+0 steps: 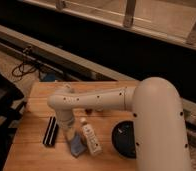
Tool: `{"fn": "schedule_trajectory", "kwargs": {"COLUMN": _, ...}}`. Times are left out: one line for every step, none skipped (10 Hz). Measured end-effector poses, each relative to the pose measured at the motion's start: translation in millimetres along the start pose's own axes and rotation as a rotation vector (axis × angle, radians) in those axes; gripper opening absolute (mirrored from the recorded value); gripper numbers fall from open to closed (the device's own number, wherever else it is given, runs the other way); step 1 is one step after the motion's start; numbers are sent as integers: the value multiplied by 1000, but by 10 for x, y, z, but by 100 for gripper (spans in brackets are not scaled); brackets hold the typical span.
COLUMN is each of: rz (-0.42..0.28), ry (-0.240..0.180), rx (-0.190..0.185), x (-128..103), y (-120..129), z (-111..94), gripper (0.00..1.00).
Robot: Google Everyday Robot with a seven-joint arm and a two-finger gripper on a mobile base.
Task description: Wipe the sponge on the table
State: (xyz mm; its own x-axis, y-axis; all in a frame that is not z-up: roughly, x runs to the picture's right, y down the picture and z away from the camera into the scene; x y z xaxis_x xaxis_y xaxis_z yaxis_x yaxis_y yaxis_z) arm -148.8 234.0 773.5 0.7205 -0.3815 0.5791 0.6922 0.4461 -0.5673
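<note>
The blue sponge point(78, 148) is held in my gripper, on or just above the light-brown wooden table point(31, 150), near its front edge. My gripper point(71, 137) points down from the white wrist and its tip meets the sponge's upper left part, hiding some of it. The white arm point(96, 100) reaches in from the right across the tabletop and bends down at the elbow above the sponge.
A white bottle with a label point(91, 138) lies just right of the sponge, almost touching it. A black ridged bar point(51, 131) lies to the left. A round black object point(125, 139) sits on the right. Beyond the table's far edge are cables point(26, 65) and a dark ledge.
</note>
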Motion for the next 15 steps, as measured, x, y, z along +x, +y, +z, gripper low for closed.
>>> {"fn": "schedule_trajectory", "kwargs": {"rz": 5, "ry": 9, "rx": 4, "x": 113, "y": -123, "z": -41, "gripper": 10}}
{"fn": "schedule_trajectory", "kwargs": {"rz": 2, "ry": 16, "rx": 6, "x": 205, "y": -288, "z": -78, "gripper": 10}}
{"fn": "schedule_trajectory", "kwargs": {"rz": -7, "ry": 17, "rx": 9, "x": 241, "y": -402, "z": -98, "gripper": 10}}
{"fn": "schedule_trajectory", "kwargs": {"rz": -23, "ry": 18, "rx": 10, "x": 241, "y": -502, "z": -116, "gripper": 10}}
{"fn": "schedule_trajectory", "kwargs": {"rz": -38, "ry": 18, "rx": 12, "x": 212, "y": -556, "z": -127, "gripper": 10}}
{"fn": "schedule_trajectory", "kwargs": {"rz": -59, "ry": 21, "rx": 10, "x": 136, "y": -565, "z": -131, "gripper": 10}}
{"fn": "schedule_trajectory", "kwargs": {"rz": -70, "ry": 22, "rx": 7, "x": 64, "y": -531, "z": -129, "gripper": 10}}
{"fn": "schedule_trajectory", "kwargs": {"rz": -82, "ry": 17, "rx": 12, "x": -72, "y": -474, "z": -117, "gripper": 10}}
{"fn": "schedule_trajectory", "kwargs": {"rz": -93, "ry": 13, "rx": 12, "x": -218, "y": -373, "z": -92, "gripper": 10}}
{"fn": "schedule_trajectory", "kwargs": {"rz": -102, "ry": 7, "rx": 5, "x": -383, "y": -219, "z": -54, "gripper": 10}}
{"fn": "schedule_trajectory", "kwargs": {"rz": -107, "ry": 5, "rx": -5, "x": -533, "y": -70, "z": -12, "gripper": 10}}
{"fn": "schedule_trajectory", "kwargs": {"rz": -108, "ry": 5, "rx": -13, "x": -676, "y": 75, "z": 35, "gripper": 10}}
{"fn": "schedule_trajectory", "kwargs": {"rz": -95, "ry": 12, "rx": -21, "x": -720, "y": 210, "z": 65, "gripper": 10}}
{"fn": "schedule_trajectory", "kwargs": {"rz": -74, "ry": 19, "rx": -26, "x": -718, "y": 328, "z": 85, "gripper": 10}}
{"fn": "schedule_trajectory", "kwargs": {"rz": -60, "ry": 24, "rx": -29, "x": -708, "y": 381, "z": 96, "gripper": 10}}
